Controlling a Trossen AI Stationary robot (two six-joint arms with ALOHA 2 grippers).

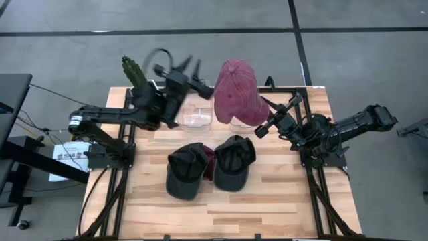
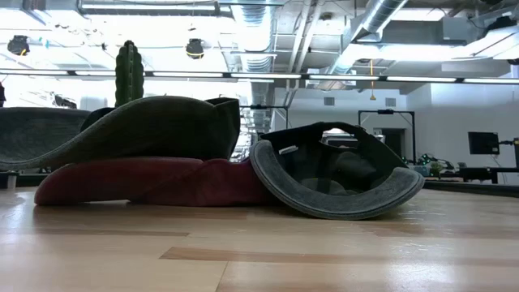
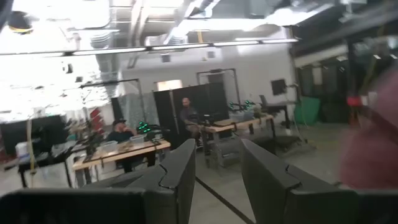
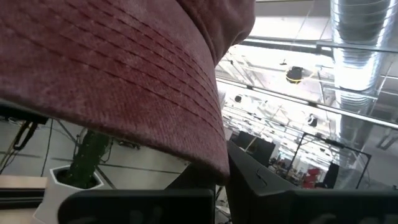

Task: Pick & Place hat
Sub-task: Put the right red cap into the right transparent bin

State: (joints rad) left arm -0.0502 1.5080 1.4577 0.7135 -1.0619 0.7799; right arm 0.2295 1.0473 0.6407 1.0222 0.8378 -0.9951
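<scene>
The right gripper (image 1: 266,124) is pinching the brim of a dark red cap (image 1: 237,92) and is holding it in the air above the far edge of the worktop (image 1: 267,194), near the middle. In the right wrist view, the stitched brim of this cap (image 4: 118,74) is filling most of the picture, and the two dark fingers (image 4: 249,171) are pressed together on its edge.

The left gripper (image 1: 194,79) is hanging at the far edge of the worktop, a little to the left of the red cap and not touching it. Its fingers (image 3: 180,171) are standing partly apart with nothing between them.

Under the lifted cap, two clear containers (image 1: 197,115) are sitting at the far edge. Two dark caps (image 1: 210,164) are lying side by side in the centre of the worktop, upside down, and another dark red cap (image 2: 146,180) is lying partly under them. In the low view, the left dark cap (image 2: 138,130) is resting on this red one, and the right dark cap (image 2: 336,174) is tilted with its inside open to the camera.

A green cactus (image 1: 132,69) in a white pot is standing at the far left corner.
</scene>
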